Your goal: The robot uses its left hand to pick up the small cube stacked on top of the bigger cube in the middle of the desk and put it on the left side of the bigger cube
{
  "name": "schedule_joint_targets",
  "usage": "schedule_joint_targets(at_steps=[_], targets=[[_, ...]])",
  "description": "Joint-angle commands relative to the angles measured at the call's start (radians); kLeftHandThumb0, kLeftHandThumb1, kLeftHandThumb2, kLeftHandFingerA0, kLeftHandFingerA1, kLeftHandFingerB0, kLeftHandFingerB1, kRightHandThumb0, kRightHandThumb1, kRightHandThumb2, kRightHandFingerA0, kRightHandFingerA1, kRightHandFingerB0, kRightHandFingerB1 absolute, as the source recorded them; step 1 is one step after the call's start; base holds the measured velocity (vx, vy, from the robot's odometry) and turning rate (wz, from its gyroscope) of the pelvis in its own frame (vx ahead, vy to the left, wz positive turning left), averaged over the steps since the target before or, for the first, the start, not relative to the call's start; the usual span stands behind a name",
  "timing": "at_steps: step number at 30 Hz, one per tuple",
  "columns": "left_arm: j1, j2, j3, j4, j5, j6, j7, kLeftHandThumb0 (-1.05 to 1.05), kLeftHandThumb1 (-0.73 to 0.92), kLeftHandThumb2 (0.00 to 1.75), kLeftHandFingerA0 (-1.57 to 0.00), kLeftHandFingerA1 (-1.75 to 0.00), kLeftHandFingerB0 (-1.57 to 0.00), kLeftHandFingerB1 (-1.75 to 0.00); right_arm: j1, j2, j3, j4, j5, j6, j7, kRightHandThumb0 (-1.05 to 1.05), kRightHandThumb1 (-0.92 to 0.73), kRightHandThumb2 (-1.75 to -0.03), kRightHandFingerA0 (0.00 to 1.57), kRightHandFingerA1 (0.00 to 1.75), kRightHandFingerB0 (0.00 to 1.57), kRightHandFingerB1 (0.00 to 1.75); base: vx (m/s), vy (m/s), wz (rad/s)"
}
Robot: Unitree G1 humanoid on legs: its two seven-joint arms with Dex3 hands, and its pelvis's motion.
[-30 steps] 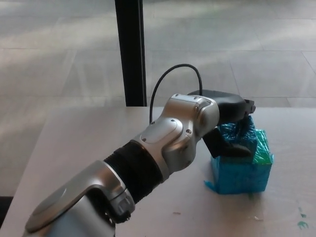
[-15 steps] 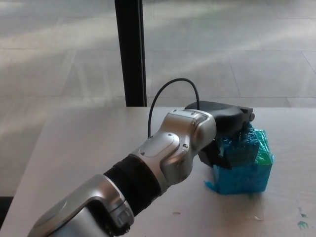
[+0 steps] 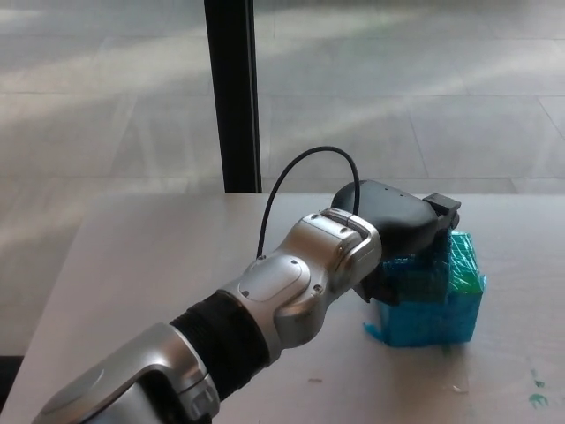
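My left hand (image 3: 397,231) covers the top of the big cube (image 3: 433,309). The small cube sits partly hidden between the fingers. I cannot tell if the fingers grip it.

No text, label, brand, number or sign can be read anywhere in the frame, from upper left to lower right.

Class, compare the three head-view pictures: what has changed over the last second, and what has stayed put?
The left hand has settled lower over the small cube and now hides most of it; the forearm has drawn back toward the camera. Whether it grips the cube cannot be told. The bigger cube and the desk are unchanged.
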Motion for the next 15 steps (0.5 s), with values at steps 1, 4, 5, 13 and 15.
schedule_joint_targets(at_steps=[1, 4, 5, 13, 15], targets=[[0.05, 0.017, 0.002, 0.048, 0.025, -0.086, 0.054, -0.3, 0.72, 0.67, -0.76, -1.33, -0.72, -0.91, -0.038, -0.032, -0.01, -0.022, 0.002, -0.005, -0.026, -0.28, -0.11, -1.26, 0.93, 0.95, 0.76, 0.73, 0.0, 0.0, 0.0], [0.048, 0.016, 0.01, 0.059, 0.023, -0.098, 0.048, -0.3, 0.71, 0.66, -0.79, -1.46, -0.73, -1.04, -0.038, -0.032, -0.01, -0.021, 0.001, -0.005, -0.027, -0.28, -0.12, -1.25, 0.93, 0.95, 0.76, 0.72, 0.0, 0.0, 0.0], [0.041, 0.014, 0.009, 0.063, 0.023, -0.088, 0.023, -0.32, 0.73, 0.65, -0.77, -1.45, -0.71, -1.07, -0.039, -0.031, -0.011, -0.014, 0.002, -0.009, -0.029, -0.29, -0.12, -1.25, 0.93, 0.95, 0.77, 0.73, 0.0, 0.0, 0.0], [-0.024, 0.056, 0.093, 0.076, 0.003, -0.138, 0.031, -0.25, 0.71, 0.69, -0.79, -1.2, -0.73, -0.82, -0.036, -0.025, -0.017, -0.005, 0.008, -0.007, -0.033, -0.31, -0.14, -1.21, 0.94, 0.95, 0.77, 0.73, 0.0, 0.0, 0.0], [-0.036, 0.066, 0.118, 0.066, 0.011, -0.116, 0.037, -0.26, 0.72, 0.69, -0.77, -1.12, -0.73, -0.79, -0.029, -0.026, -0.023, -0.013, 0.013, -0.006, -0.026, -0.32, -0.13, -1.22, 0.92, 0.94, 0.77, 0.74, 0.0, 0.0, 0.0]])
